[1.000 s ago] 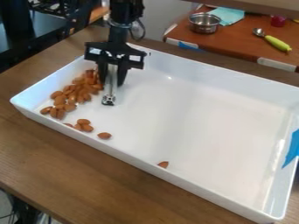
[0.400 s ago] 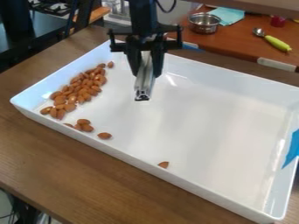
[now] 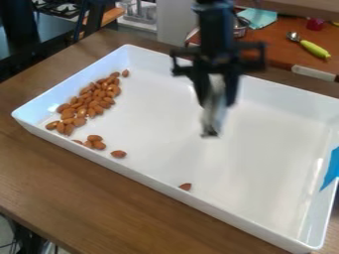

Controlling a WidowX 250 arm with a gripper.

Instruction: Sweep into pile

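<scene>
Brown wood grain runs across the near part of the surface [image 3: 79,198], and on it sits a big white tray [image 3: 165,194] with raised walls. Closest in, a lone almond [image 3: 185,186] lies just beside the tray's near long wall. A blue patch [image 3: 331,168] sticks to the tray's right-hand wall. Farther left along the near wall comes a single almond [image 3: 118,154], then a small cluster of almonds [image 3: 95,143] by the wall. Beyond those, the main pile of almonds [image 3: 92,101] stretches in a band beside the left short wall, some nuts overlapping, with one stray almond [image 3: 125,73] at its far end.

Over the middle of the tray hangs the black gripper [image 3: 216,100], clamped on a slim silvery tool [image 3: 212,118] that points down between its fingers; the tool's lower end is blurred. It is well apart from the almonds.

Past the tray, a reddish-brown table [image 3: 281,49] carries a spoon with a green handle [image 3: 314,48], a metal bowl [image 3: 240,30] partly hidden by the arm, a teal cloth [image 3: 259,18] and a small red object [image 3: 315,23].
</scene>
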